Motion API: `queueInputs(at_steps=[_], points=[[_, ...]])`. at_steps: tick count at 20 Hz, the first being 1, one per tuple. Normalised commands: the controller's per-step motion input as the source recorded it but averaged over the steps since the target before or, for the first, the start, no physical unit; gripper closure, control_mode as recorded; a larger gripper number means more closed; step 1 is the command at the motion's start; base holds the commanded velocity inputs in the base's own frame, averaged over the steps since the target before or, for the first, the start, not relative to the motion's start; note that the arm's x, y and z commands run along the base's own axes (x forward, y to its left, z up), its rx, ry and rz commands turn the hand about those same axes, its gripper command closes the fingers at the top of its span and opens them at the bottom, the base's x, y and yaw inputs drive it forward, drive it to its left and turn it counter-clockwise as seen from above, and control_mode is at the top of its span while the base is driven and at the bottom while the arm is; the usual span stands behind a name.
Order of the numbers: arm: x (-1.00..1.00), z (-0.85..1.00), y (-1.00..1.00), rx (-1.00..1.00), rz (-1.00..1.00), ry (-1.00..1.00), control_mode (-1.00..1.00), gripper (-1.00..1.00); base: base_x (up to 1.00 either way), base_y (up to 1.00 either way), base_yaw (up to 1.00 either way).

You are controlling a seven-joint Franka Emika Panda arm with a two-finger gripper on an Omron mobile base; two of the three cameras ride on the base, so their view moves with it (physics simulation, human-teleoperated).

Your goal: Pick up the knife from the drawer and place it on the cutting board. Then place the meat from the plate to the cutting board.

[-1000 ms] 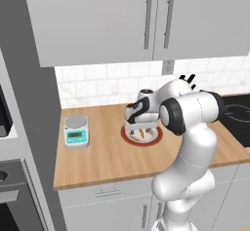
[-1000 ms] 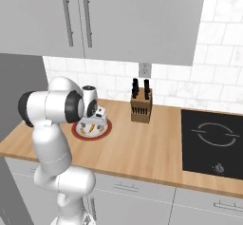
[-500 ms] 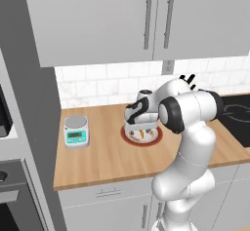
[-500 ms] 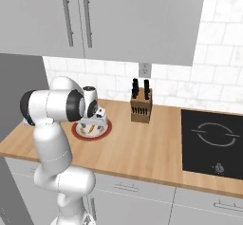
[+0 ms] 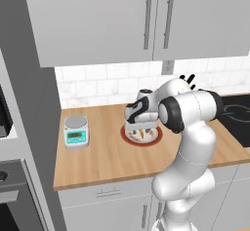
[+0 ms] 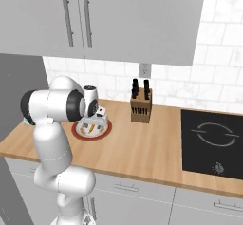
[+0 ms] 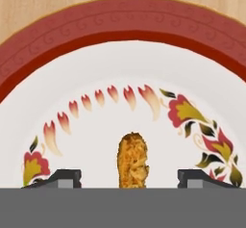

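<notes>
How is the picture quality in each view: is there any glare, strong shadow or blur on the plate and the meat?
Hand view: sharp and evenly lit; the meat and the plate rim pattern read clearly, no glare, no strong shadow. Left base view: soft flat light, the plate is small and partly hidden by the hand. Right base view: the same flat light, the meat too small to tell.
</notes>
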Motion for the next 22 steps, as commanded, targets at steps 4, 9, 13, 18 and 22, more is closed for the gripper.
queueInputs(at_steps=[4,9,13,18,22], points=[[0.0,-0.19,0.0,0.01,0.0,0.0,-1.0,1.0,0.0,0.0,0.0],[0.0,-0.14,0.0,0.0,0.0,0.0,-1.0,1.0,0.0,0.0,0.0],[0.0,-0.12,0.0,0.0,0.0,0.03,-1.0,1.0,0.0,0.0,0.0],[0.0,-0.11,0.0,0.0,0.0,0.04,-1.0,1.0,0.0,0.0,0.0],[-0.19,0.02,-0.01,0.01,0.0,0.01,-1.0,1.0,0.0,0.0,0.0]])
